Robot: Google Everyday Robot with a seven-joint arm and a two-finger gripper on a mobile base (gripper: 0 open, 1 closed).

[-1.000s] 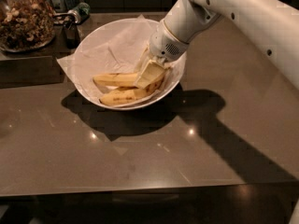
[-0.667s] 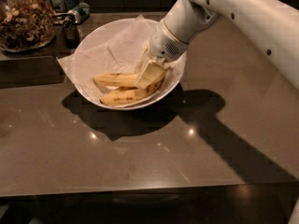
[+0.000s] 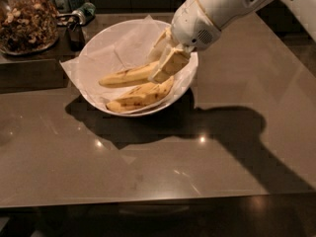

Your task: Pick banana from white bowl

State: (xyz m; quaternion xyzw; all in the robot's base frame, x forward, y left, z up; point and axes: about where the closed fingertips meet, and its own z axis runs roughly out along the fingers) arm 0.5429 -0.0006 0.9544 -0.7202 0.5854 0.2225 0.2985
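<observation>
One glass jar: far left at the back, filled with brown nuts.
Small dark container: just right of the jar; what it is cannot be told.
Surface: brown and glossy, carrying light spots and the arm's wide shadow.
White bowl: left of centre on the surface, near the jar but apart from it.
Paper sheet: crinkled, lining the bowl, one corner hanging over the left rim.
Banana: inside the bowl, the farther of two, left tip low on the paper, right end tilted up into the claw.
Speckled banana: lying in the bowl just in front of the first.
Claw: over the bowl's right half, clenched on the banana's right end.
Arm: white, reaching down from the upper right.
</observation>
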